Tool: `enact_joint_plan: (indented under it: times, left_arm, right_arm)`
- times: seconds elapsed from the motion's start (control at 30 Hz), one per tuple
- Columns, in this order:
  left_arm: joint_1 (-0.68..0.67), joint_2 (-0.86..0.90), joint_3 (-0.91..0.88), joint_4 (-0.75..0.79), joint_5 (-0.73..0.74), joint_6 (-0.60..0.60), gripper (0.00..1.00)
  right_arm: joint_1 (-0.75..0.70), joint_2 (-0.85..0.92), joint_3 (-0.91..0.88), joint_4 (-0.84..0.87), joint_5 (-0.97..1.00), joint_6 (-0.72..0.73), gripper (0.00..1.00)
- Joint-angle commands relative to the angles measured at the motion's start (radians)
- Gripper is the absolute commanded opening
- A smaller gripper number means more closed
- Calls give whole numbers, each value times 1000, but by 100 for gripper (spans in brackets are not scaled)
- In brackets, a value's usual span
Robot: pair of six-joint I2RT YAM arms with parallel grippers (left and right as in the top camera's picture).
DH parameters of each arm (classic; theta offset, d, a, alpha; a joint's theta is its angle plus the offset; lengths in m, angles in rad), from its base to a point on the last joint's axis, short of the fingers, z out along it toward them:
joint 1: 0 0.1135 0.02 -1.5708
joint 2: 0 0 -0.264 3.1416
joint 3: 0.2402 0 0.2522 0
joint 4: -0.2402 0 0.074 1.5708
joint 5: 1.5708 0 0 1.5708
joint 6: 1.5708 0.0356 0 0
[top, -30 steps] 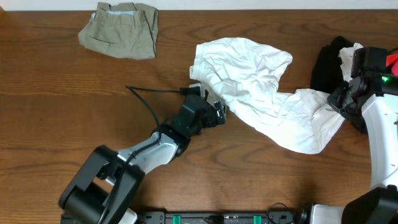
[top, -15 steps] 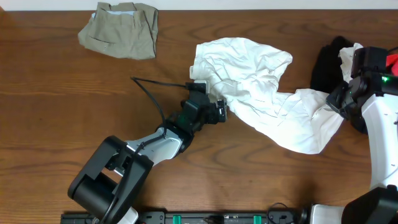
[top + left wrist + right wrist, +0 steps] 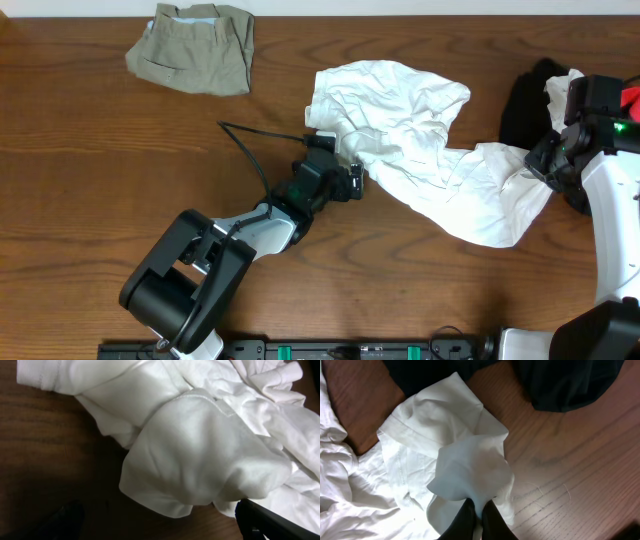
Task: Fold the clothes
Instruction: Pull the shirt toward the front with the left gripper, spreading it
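Clothes lie spread over the wooden table (image 3: pixel 90 200): the large white top (image 3: pixel 410 140) sprawls crumpled across the middle and trails toward my right side, a khaki piece (image 3: pixel 195 45) sits bunched at the far left edge well apart from it, and a black piece (image 3: pixel 522 105) lies at the far right, touching the top's trailing end. My left gripper (image 3: pixel 352 180) stands wide, nothing between its jaws, at the near left edge of the white top; in the left wrist view a rounded bulge of the cloth lies just ahead of the spread fingertips (image 3: pixel 270 522). My right gripper (image 3: pixel 477 517) is pinched tight on a fold of the white top, lifting it into a small peak beside the black piece.
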Motion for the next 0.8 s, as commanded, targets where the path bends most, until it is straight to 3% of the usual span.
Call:
enact_joint_plan:
  times: [0.0,0.77]
  left_arm:
    - [0,10,21,17,24,-2,98]
    - [33,148,21,112,98,17,98]
  right_arm:
    - [-7,5,-1,2,0,-13,5]
    - [-7,5,-1,6,-7,-17,5]
